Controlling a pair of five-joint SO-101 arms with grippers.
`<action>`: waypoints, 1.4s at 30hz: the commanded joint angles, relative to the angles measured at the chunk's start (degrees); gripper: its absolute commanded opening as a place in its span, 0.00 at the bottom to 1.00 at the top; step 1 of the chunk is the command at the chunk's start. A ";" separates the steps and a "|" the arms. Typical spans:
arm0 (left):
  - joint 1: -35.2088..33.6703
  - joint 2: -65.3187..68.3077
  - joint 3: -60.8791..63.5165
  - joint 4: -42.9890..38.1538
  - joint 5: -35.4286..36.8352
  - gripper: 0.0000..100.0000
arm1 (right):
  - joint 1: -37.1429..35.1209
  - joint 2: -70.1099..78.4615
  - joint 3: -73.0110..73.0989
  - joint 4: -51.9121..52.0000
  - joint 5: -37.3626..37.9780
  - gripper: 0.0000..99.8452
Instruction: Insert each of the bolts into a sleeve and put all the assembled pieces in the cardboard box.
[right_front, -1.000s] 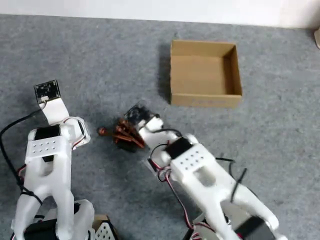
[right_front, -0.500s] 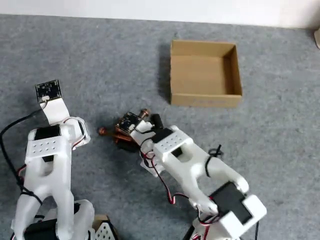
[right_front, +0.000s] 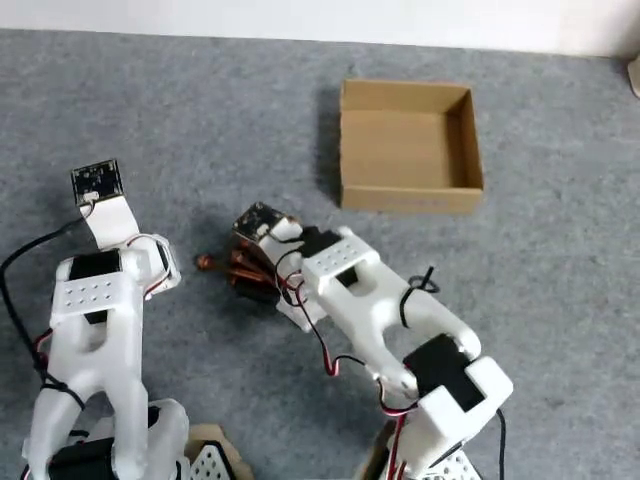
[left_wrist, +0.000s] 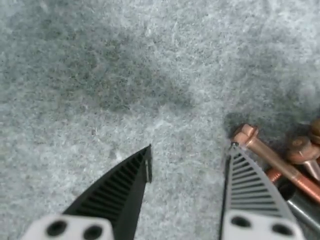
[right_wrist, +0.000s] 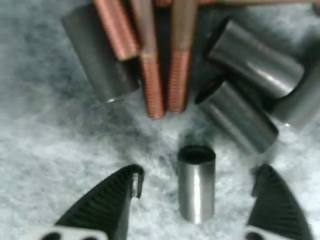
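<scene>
Grey carpet (right_front: 200, 100), left tool (left_wrist: 190, 146) spread and empty beside a bolt (left_wrist: 270, 157), right tool (right_wrist: 197, 175) spread astride a lone sleeve (right_wrist: 196, 190).

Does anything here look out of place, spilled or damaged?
Nothing looks damaged. The bolts and sleeves lie jumbled in one heap; a single sleeve lies apart, between the open fingers of the right gripper.

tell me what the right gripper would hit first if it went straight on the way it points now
The right gripper would most likely meet the carpet first, on either side of the lone sleeve lying between its open fingers; the bolts lie beyond. Height above it is unclear.
</scene>
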 joint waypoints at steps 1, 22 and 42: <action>0.22 -1.45 -1.36 -0.97 -0.26 0.23 | 3.56 2.77 -2.33 -0.84 0.35 0.12; 0.31 -1.01 -0.31 -3.34 -0.26 0.23 | 2.33 -17.89 -1.36 7.34 -0.09 0.00; 0.31 -1.01 -0.31 -3.34 -0.26 0.23 | 7.52 -45.32 0.48 23.08 0.35 0.00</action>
